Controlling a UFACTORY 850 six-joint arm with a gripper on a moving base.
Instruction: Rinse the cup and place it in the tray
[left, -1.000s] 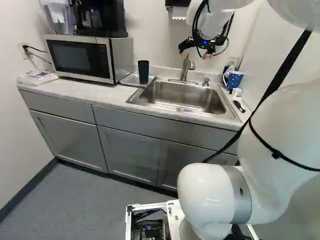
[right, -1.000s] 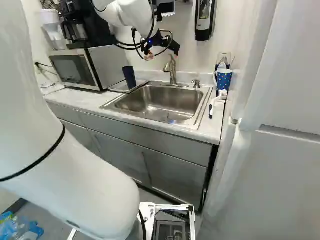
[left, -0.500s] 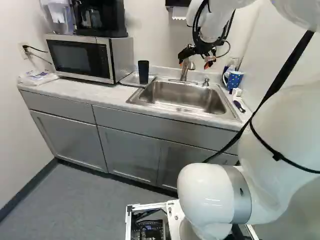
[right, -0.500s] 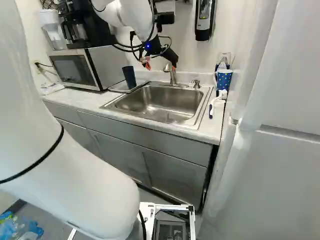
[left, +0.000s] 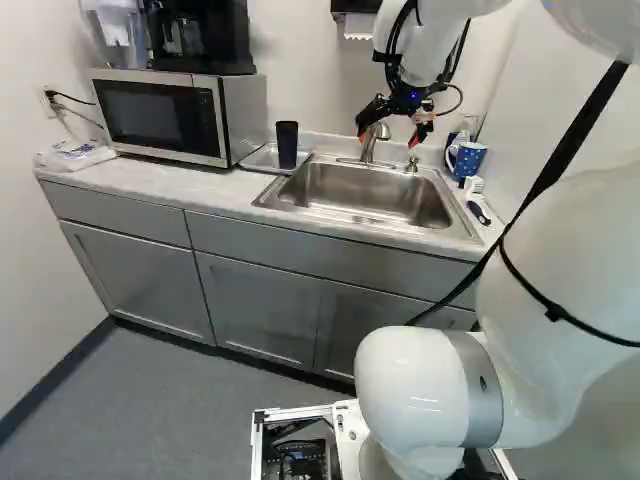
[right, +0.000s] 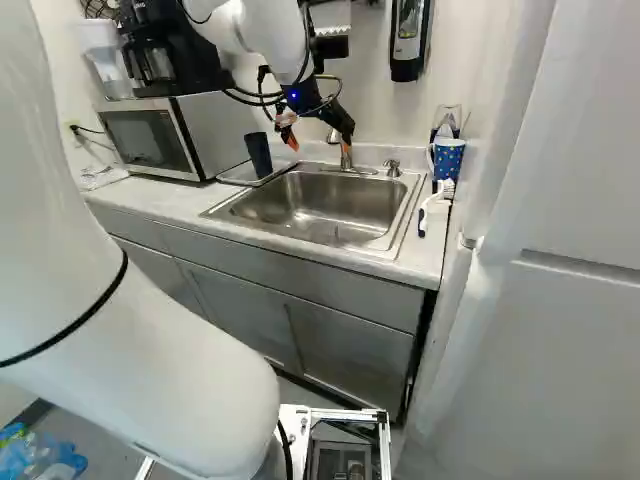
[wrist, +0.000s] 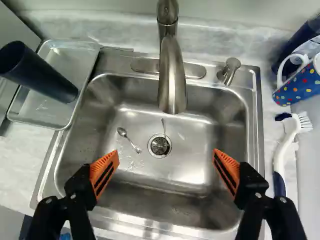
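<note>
Hovering above the sink (wrist: 230, 120) with the hand (wrist: 166, 154) spread wide open, gripping nothing. Probably needing to be travelling left to reach the cup (wrist: 42, 75), or, with rinsing finished, simply withdrawing. Standing upright in the metal tray (wrist: 70, 55) beside the microwave (left: 160, 115); looking tall, plain, dark, slightly tapering.

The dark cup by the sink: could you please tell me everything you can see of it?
The cup is tall, plain and dark blue, nearly black, opaque and perhaps plastic, slightly wider at its open mouth; no handle shows. It stands upright, mouth up, on the shallow metal tray, between the microwave and the sink. The hand does not touch it. Whether anything is inside cannot be told.
</note>
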